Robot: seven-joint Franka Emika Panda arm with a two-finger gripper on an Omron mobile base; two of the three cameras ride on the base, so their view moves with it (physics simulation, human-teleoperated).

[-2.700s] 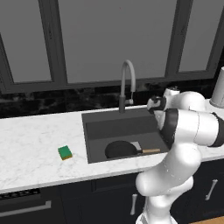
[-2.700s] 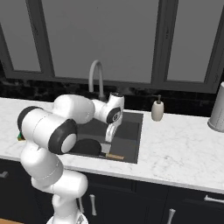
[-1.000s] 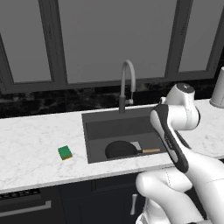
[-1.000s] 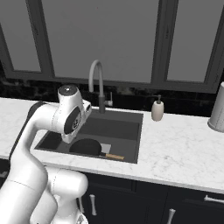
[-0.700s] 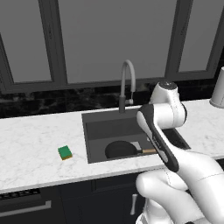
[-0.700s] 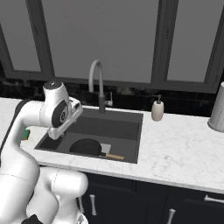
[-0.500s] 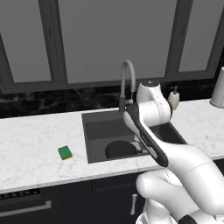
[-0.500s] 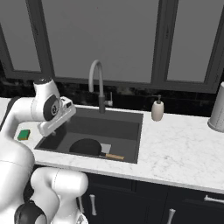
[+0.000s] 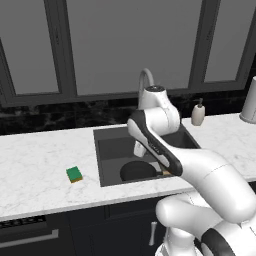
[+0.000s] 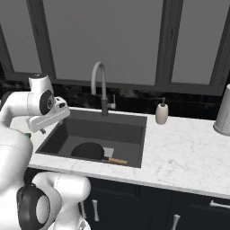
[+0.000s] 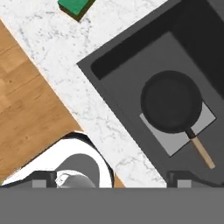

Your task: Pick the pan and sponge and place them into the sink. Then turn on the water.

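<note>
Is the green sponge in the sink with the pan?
No, the sponge sits on the white counter left of the sink, while the pan lies on the sink floor.

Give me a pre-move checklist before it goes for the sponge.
1. Pan already in the sink: ok.
2. Sponge lying free on the counter, left of the sink, nothing on it: ok.
3. Gripper empty and open: ok.
4. Gripper lined up over the sponge: not ok; in the hand view the sponge sits at the top edge, off centre.
5. Faucet off, no stream showing: ok.
</note>
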